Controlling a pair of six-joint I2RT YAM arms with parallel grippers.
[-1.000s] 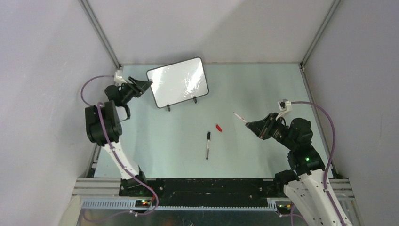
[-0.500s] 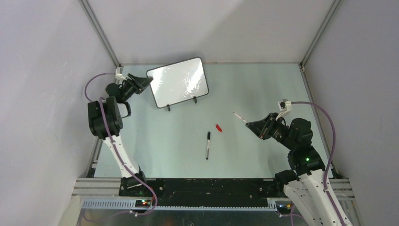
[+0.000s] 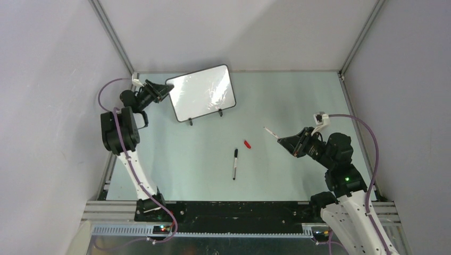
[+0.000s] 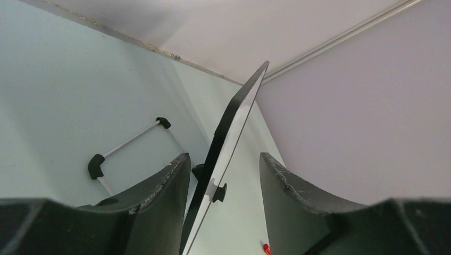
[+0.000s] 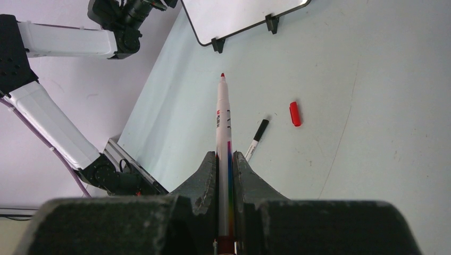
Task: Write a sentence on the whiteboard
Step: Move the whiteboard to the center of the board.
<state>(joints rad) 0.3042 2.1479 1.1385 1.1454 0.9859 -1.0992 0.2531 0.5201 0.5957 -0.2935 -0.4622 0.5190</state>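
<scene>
Left gripper (image 3: 159, 90) now stands higher, at the whiteboard (image 3: 202, 93) in the upper centre-left, jaws half spread astride its edge, gripping nothing. Right gripper (image 3: 284, 141) clamps the red marker (image 5: 223, 122); writing likely awaits a braced board.

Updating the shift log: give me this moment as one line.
left tool: open, straddling whiteboard edge | right tool: shut on red marker, uncapped | red cap, black marker: on table

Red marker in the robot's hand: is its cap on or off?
Off. The red marker, shut in the right gripper, shows a bare red tip, and a red cap lies on the table.
</scene>
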